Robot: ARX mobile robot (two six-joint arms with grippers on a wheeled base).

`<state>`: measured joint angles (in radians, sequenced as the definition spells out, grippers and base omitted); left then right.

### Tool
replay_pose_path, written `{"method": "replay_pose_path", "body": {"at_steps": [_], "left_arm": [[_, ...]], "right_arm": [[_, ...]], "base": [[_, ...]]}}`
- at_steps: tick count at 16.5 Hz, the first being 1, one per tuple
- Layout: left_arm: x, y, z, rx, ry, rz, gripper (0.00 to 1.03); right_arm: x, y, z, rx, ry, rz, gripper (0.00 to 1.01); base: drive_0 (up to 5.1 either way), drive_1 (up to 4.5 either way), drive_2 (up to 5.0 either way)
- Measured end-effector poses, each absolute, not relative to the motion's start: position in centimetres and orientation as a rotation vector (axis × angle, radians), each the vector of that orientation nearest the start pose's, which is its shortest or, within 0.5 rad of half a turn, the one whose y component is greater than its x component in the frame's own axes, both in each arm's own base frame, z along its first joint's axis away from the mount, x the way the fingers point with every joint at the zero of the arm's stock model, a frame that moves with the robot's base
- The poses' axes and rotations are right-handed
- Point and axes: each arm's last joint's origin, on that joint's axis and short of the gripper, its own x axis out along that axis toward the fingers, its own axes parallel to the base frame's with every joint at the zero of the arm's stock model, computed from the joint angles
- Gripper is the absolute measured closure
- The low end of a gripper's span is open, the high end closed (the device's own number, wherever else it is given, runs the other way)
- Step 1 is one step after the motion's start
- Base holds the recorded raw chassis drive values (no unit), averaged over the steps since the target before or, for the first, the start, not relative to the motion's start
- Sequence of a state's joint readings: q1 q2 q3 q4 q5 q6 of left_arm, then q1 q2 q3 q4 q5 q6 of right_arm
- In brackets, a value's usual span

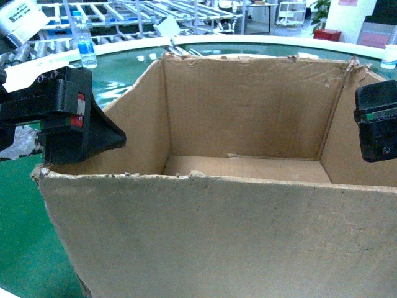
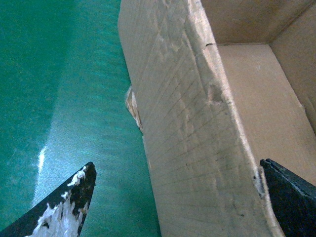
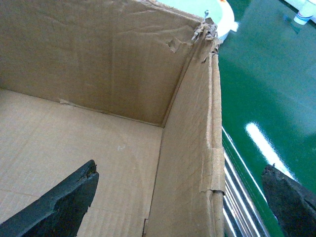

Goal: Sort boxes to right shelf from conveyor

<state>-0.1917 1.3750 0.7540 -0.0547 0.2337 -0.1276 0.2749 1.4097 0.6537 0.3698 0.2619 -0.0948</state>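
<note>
One large brown cardboard box [image 1: 236, 211] with ragged top edges stands open and empty on the green conveyor [image 1: 18, 211], filling most of the head view. My left gripper [image 2: 177, 165] is open and straddles the box's left wall [image 2: 192, 148]. One finger [image 2: 74, 197] is outside over the belt and the other [image 2: 289, 195] is inside, against the wall's edge. My right gripper [image 3: 180, 168] is open astride the right wall [image 3: 192, 163], with one finger [image 3: 64, 202] inside and one [image 3: 291, 197] outside. In the head view both grippers [image 1: 93, 130] [image 1: 376, 121] flank the box.
The conveyor's white rim [image 1: 248, 40] curves behind the box. A water bottle [image 1: 84, 40] stands on it at the back left. Silver roller racks [image 1: 124, 12] lie beyond. Shiny parallel strips [image 3: 236, 197] run outside the box's right wall; I cannot tell whether they belong to the right shelf.
</note>
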Motion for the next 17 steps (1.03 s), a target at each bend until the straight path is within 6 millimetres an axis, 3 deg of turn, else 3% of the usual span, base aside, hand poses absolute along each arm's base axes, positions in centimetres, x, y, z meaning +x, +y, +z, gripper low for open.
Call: {"method": "replay_pose_path", "body": {"at_steps": [3,4,7,13,14,15,17], "left_arm": [[27.2,-6.0,20.4,-0.121,0.731,-0.333,0.05],[27.1,-6.1,20.3,-0.118,0.730,-0.329,0.07],[27.0,-6.5,20.2,-0.113,0.735,-0.335,0.30],[26.8,-7.2,20.2,-0.118,0.743,-0.345,0.89],[26.8,-7.2,20.2,-0.115,0.738,-0.321,0.97],[26.8,-7.1,20.2,-0.112,0.737,-0.311,1.00],[26.8,-7.1,20.3,-0.109,0.729,-0.302,1.00]], "right_arm": [[27.9,7.1,20.2,-0.189,0.372,0.032,0.03],[27.9,7.1,20.2,-0.185,0.369,0.032,0.10],[28.0,6.9,20.1,-0.176,0.364,0.029,0.34],[28.0,6.9,20.2,-0.174,0.357,0.012,0.93],[28.0,6.9,20.2,-0.174,0.356,0.015,0.99],[27.9,7.1,20.3,-0.173,0.353,0.022,0.99],[28.0,7.1,20.5,-0.170,0.343,0.021,0.99]], "base": [[0.0,0.00,0.0],[0.0,0.00,0.0],[0.0,0.00,0.0],[0.0,0.00,0.0],[0.0,0.00,0.0],[0.0,0.00,0.0],[0.0,0.00,0.0]]}}
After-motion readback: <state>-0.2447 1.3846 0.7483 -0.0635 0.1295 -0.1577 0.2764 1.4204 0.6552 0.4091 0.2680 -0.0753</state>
